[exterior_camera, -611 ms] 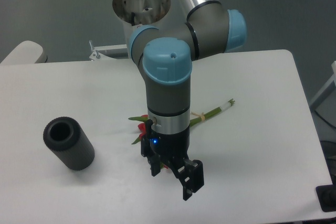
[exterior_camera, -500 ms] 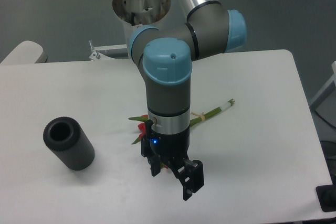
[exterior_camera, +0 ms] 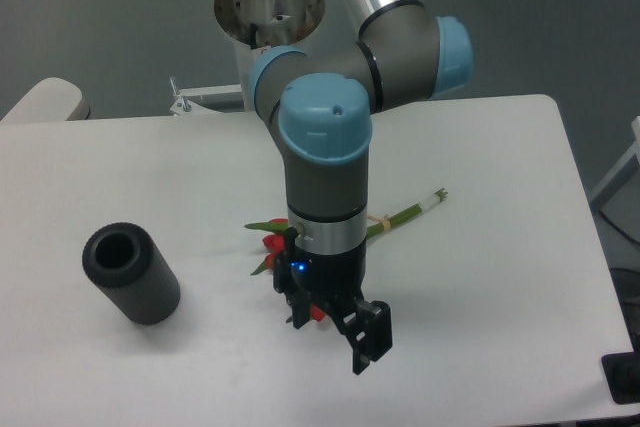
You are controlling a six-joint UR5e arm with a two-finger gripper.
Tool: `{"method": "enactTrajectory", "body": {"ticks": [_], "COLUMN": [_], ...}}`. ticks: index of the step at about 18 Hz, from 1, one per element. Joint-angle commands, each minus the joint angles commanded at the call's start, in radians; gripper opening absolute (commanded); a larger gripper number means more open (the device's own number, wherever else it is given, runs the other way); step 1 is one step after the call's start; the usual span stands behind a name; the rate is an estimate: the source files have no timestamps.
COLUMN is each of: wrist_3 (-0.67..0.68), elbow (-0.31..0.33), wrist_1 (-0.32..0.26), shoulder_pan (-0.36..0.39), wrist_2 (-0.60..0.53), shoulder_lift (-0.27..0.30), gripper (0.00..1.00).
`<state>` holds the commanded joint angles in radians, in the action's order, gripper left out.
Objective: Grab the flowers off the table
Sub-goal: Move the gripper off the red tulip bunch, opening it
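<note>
Hovering over the flowers (exterior_camera: 400,215) lying on the table (exterior_camera: 500,277) — gripper (exterior_camera: 335,332) parted wide, holding nothing. Risking a miss — wrist hiding the blooms, thin stems slipping.

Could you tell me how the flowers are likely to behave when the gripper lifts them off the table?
The flowers have thin, long stems, so they probably weigh little and may droop at the free end if gripped near the buds. A pale band ties the stems, so the bunch should likely lift as one. The buds look delicate; a hard squeeze from the gripper could crush them.
</note>
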<state>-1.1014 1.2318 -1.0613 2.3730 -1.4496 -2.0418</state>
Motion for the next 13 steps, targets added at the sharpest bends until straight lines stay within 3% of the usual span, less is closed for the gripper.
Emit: {"method": "enactTrajectory", "body": {"ticks": [4,9,13], "wrist_3": [-0.070,-0.210,-0.267], "elbow": [0.055,0.207,0.280], "wrist_1": [-0.065,-0.063,-0.068], "shoulder_pan": [0.048,0.118,0.140], "wrist_2": [-0.005,-0.015,-0.083], "shoulder_lift": [0.038,0.097,0.109], "gripper": [1.00,1.00,1.00]}}
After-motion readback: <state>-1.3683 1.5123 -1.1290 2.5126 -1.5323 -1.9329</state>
